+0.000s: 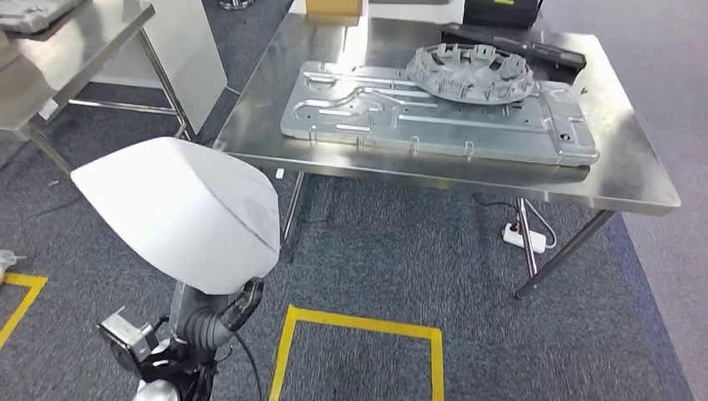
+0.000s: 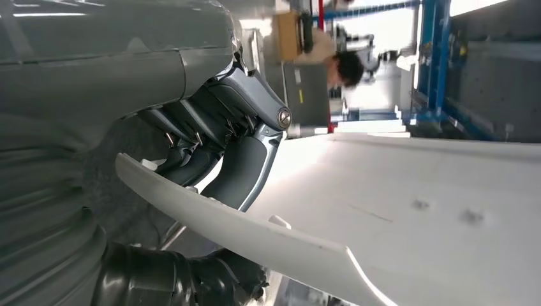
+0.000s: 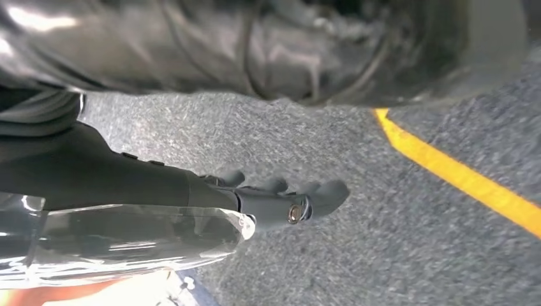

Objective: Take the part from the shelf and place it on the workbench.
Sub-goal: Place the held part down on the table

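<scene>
A big white curved shell part (image 1: 179, 213) hangs low on my left, just short of the steel workbench (image 1: 643, 180). My left hand (image 2: 217, 143) grips its edge: the dark fingers lie across one face of the white part (image 2: 415, 217) and the thumb sits under the rim. In the head view the shell hides that hand, and my left forearm (image 1: 209, 322) rises into it from below. My right hand (image 3: 274, 197) hangs at my side over the carpet, fingers stretched out and apart, holding nothing.
On the workbench lie a large grey stamped metal plate (image 1: 434, 117) and a round ribbed metal part (image 1: 472, 71). A second steel table (image 1: 67, 50) stands far left. Yellow floor tape (image 1: 359, 326) marks a square below. A person (image 2: 344, 64) stands in the background.
</scene>
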You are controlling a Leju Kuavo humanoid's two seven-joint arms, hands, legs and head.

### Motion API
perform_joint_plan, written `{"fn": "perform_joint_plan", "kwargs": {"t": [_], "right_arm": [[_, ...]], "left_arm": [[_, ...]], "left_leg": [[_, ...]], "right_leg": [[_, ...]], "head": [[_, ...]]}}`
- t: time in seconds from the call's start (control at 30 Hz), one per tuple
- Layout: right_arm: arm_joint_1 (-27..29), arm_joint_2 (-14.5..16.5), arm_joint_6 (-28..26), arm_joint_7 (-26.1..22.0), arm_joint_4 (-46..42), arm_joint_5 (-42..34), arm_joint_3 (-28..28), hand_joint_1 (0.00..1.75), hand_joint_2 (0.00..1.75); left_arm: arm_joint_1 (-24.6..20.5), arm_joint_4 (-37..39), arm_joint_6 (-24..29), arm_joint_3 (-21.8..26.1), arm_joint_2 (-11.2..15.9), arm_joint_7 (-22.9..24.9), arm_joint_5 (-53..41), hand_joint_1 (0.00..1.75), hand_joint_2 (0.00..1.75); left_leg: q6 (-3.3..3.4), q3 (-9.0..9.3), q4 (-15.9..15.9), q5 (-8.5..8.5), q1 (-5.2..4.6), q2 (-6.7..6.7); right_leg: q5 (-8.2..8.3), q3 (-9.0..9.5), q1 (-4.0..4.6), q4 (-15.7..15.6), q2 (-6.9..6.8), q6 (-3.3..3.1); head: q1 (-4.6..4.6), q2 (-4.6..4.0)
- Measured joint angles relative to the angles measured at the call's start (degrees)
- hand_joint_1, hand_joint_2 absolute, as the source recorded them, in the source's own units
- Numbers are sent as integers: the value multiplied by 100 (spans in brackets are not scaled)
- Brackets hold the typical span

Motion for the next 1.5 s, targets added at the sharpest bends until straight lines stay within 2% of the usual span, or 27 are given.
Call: {"fn": "perform_joint_plan", "kwargs": {"t": [0.07, 0.13, 0.17, 0.2, 0.23, 0.3, 0.37, 0.47, 0.53, 0.57, 0.63, 0.67, 0.7, 0.73, 0.8, 0.83, 0.87, 0.93, 1.03, 1.1, 1.17, 1.2, 1.23, 1.27, 1.33, 1.4, 1.5], "right_arm": [[-41, -2, 59, -94, 11, -49, 6, 0, 0], [-84, -2, 168, -205, 64, -104, 4, 0, 0], [-98, -2, 218, -245, 104, -120, 4, 0, 0], [-108, -2, 257, -271, 144, -127, 3, 0, 0], [-113, -2, 283, -275, 180, -135, 4, 0, 0], [-117, -1, 310, -255, 240, -156, 7, 0, 0], [-130, 3, 321, -232, 281, -173, 14, 0, 0], [-151, 7, 355, -194, 327, -203, 19, 0, 0], [-152, 7, 390, -166, 352, -212, 21, 0, 0], [-156, 7, 400, -159, 362, -211, 22, 0, 0], [-164, 7, 411, -161, 379, -210, 23, 0, 0], [-167, 7, 410, -169, 387, -210, 24, 0, 0], [-168, 7, 403, -181, 392, -211, 27, 0, 0], [-166, 7, 394, -193, 396, -211, 36, 0, 0], [-159, 8, 367, -224, 398, -208, 65, 0, 0], [-160, 9, 352, -238, 398, -204, 80, 0, 0], [-166, 10, 338, -250, 398, -199, 91, 0, 0], [-177, 14, 318, -263, 398, -191, 104, 0, 0], [-189, 20, 313, -267, 398, -182, 111, 0, 0], [-202, 20, 327, -281, 400, -186, 116, 0, 0], [-210, 20, 359, -309, 408, -196, 125, 0, 0], [-209, 20, 375, -322, 416, -202, 133, 0, 0], [-205, 20, 390, -330, 425, -204, 144, 0, 0], [-199, 20, 400, -334, 433, -207, 155, 0, 0], [-184, 21, 410, -332, 447, -214, 173, 0, 0], [-192, 31, 414, -316, 457, -238, 198, 0, 0], [-212, 42, 403, -298, 466, -257, 232, 0, 0]], "left_arm": [[-97, 2, 7, 1, -20, 37, 21, 175, 175], [-166, 8, 19, 2, -35, 83, 55, 175, 175], [-180, 15, 24, 3, -38, 98, 73, 175, 175], [-189, 23, 26, 3, -40, 107, 86, 175, 175], [-196, 31, 28, 5, -40, 113, 96, 175, 175], [-212, 43, 34, 11, -40, 120, 107, 175, 175], [-236, 52, 41, 19, -43, 130, 111, 175, 175], [-262, 68, 42, 23, -51, 141, 115, 175, 175], [-276, 75, 42, 23, -53, 139, 116, 175, 175], [-286, 78, 42, 24, -53, 138, 117, 175, 175], [-297, 94, 43, 24, -53, 136, 119, 175, 175], [-289, 108, 43, 23, -53, 135, 120, 175, 175], [-277, 120, 43, 23, -53, 133, 121, 175, 175], [-266, 129, 42, 23, -53, 128, 121, 175, 175], [-254, 134, 42, 24, -53, 113, 121, 175, 175], [-253, 135, 42, 24, -53, 103, 120, 175, 175], [-252, 136, 41, 23, -53, 94, 117, 175, 175], [-248, 135, 38, 23, -52, 83, 115, 175, 175], [-248, 128, 34, 23, -56, 75, 115, 175, 175], [-256, 124, 25, 23, -58, 64, 108, 175, 175], [-248, 125, 11, 23, -58, 52, 100, 175, 175], [-240, 126, 7, 23, -57, 48, 97, 175, 175], [-234, 126, 7, 23, -57, 46, 96, 175, 175], [-232, 126, 7, 23, -57, 46, 95, 175, 175], [-233, 126, 7, 23, -57, 47, 95, 175, 175], [-234, 121, 13, 23, -57, 52, 85, 175, 175], [-246, 103, 22, 20, -57, 58, 25, 175, 175]], "left_leg": [[36, 100, -37, 8, 14, 12], [49, 123, -39, -22, 13, 17], [47, 136, -39, -44, 15, 15], [40, 162, -38, -72, 19, 10], [28, 202, -38, -104, 26, 3], [-17, 295, -41, -180, 43, -6], [-87, 342, -45, -243, 47, -8], [-206, 392, -8, -264, 39, -4], [-254, 349, 193, -344, 52, -2], [-269, 220, 433, -450, 63, 0], [-279, -207, 1103, -715, 76, 0], [-279, -414, 1358, -791, 79, 1], [-274, -549, 1458, -768, 79, 1], [-266, -582, 1360, -628, 78, 1], [-222, -392, 717, -133, 69, 4], [-202, -295, 414, -18, 47, 7], [-176, -226, 209, 15, 22, 6], [-116, -183, 65, -54, -25, 0], [-5, 73, -93, 41, -5, -8], [23, 212, -157, 18, 10, 0], [30, 281, -169, -55, 14, -2], [24, 329, -169, -104, 19, -8], [12, 396, -169, -161, 29, -16], [-6, 479, -168, -225, 41, -24], [-60, 652, -156, -375, 58, -29], [-135, 748, -167, -508, 52, -25], [-240, 814, -60, -524, 48, -21]], "right_leg": [[-226, -195, -22, 388, -3, 49], [-510, -615, -46, 1000, -3, 111], [-565, -801, -63, 1207, -4, 139], [-506, -907, -81, 1245, -5, 161], [-322, -913, -101, 1087, -7, 174], [193, -719, -125, 416, -14, 177], [351, -594, -100, -39, -31, 127], [364, -539, -73, -138, -30, -22], [361, -426, -85, -175, -25, -105], [346, -376, -84, -188, -24, -139], [288, -325, -64, -194, -22, -180], [257, -301, -52, -194, -18, -186], [220, -266, -41, -193, -13, -187], [181, -218, -30, -193, -8, -186], [91, -104, -17, -197, -5, -175], [52, -58, -15, -201, -2, -160], [18, -33, -21, -211, -2, -132], [14, 24, -34, -203, -3, -53], [5, 40, -50, 7, -16, 34], [-153, -277, -71, 534, -20, 72], [-412, -791, -85, 1143, -22, 115], [-497, -982, -93, 1279, -24, 132], [-477, -1084, -102, 1239, -26, 146], [-335, -1101, -113, 1038, -27, 159], [268, -1005, -131, 383, -42, 168], [625, -928, -113, 5, -65, 106], [610, -815, -104, -65, -48, -50]], "head": [[3, 0], [5, 0], [5, 0], [5, 0], [5, 0], [6, 0], [8, 0], [3, 0], [0, 0], [-2, 0], [-7, 0], [-7, 0], [-8, 0], [-7, 0], [-3, 0], [1, 0], [3, 0], [6, 0], [14, 0], [22, 0], [22, 0], [22, 0], [22, 0], [23, 0], [26, 0], [26, 0], [9, 0]]}}
